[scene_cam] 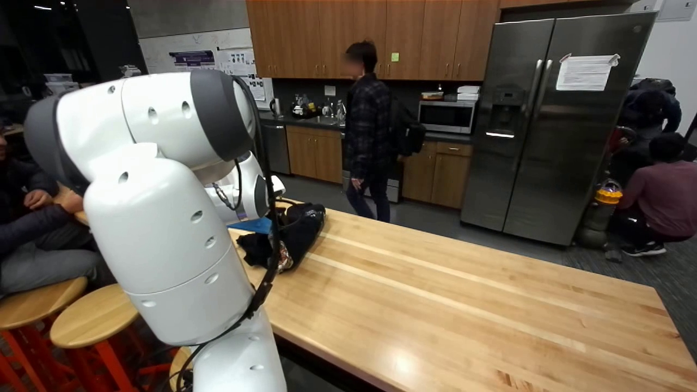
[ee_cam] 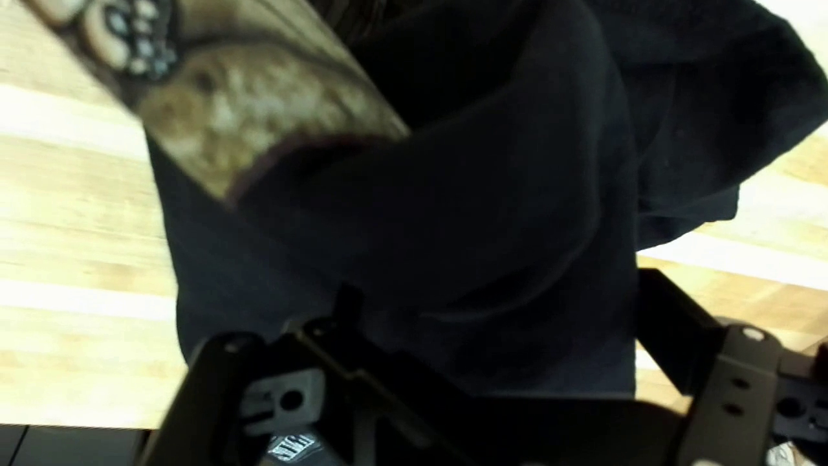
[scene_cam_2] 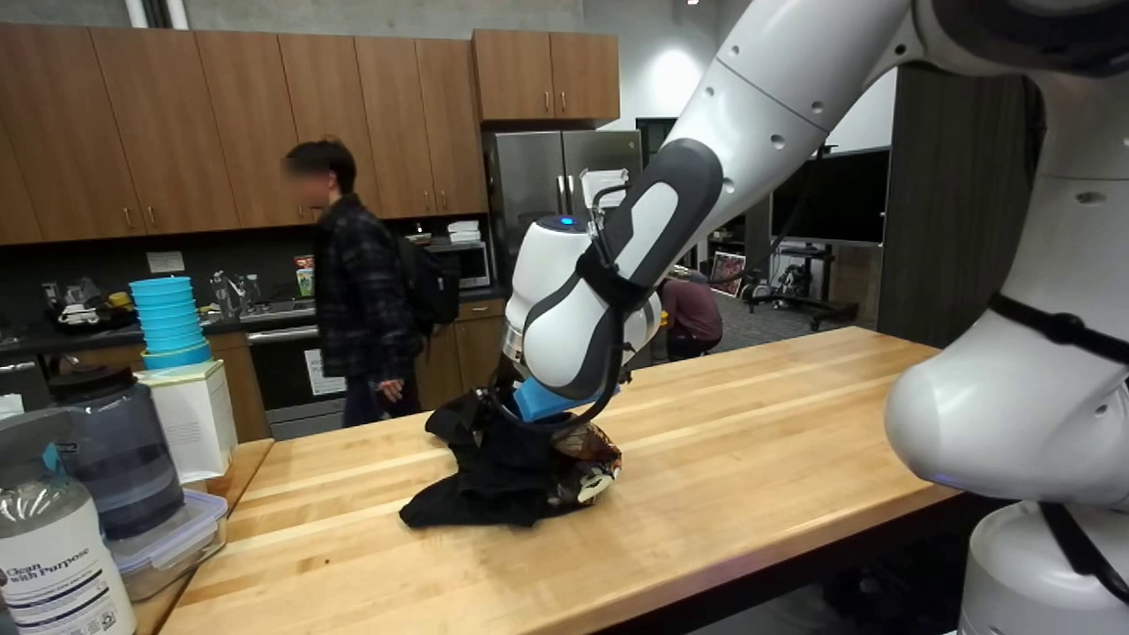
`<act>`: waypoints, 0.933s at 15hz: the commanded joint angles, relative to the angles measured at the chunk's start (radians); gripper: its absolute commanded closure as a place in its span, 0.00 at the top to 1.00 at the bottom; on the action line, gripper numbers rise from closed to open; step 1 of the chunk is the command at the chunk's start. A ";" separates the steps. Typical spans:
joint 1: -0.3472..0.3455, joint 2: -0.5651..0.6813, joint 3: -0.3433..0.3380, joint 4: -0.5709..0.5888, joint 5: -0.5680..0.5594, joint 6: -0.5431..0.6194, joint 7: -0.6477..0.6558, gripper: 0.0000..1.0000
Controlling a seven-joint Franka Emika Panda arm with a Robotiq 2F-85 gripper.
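Wrist view: the gripper (ee_cam: 497, 291) is spread wide over black cloth (ee_cam: 453, 220) (partly printed). Beneath the cloth, wooden tabletop (ee_cam: 77, 259) is seen.

1. Brown cabinets (scene_cam: 425, 38) line a grey wall (scene_cam_2: 388, 13).
2. At their end stands a steel fridge (scene_cam: 550, 139), paper (scene_cam: 585, 74) on its door.
3. At the other end hangs a whiteboard (scene_cam: 158, 51) with posters (scene_cam: 191, 59).
4. The desk (scene_cam: 463, 299) is pale striped wood, catching glare (scene_cam: 403, 359).
5. Wooden stools (scene_cam: 95, 316) near it have orange legs (scene_cam: 114, 363).
6. The floor (scene_cam: 430, 220) is dark grey.
7. Light (scene_cam_2: 673, 81) brightens the back wall (scene_cam_2: 637, 40).
8. A dark screen (scene_cam_2: 833, 196) stands beyond the desk.
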 commanded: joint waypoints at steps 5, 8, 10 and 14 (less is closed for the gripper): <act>-0.074 0.061 0.015 0.018 -0.035 -0.067 0.001 1.00; -0.105 0.074 0.020 0.024 -0.054 -0.102 0.015 1.00; -0.131 0.084 0.023 0.029 -0.068 -0.129 0.022 1.00; -0.168 0.120 0.022 0.035 -0.103 -0.176 0.044 1.00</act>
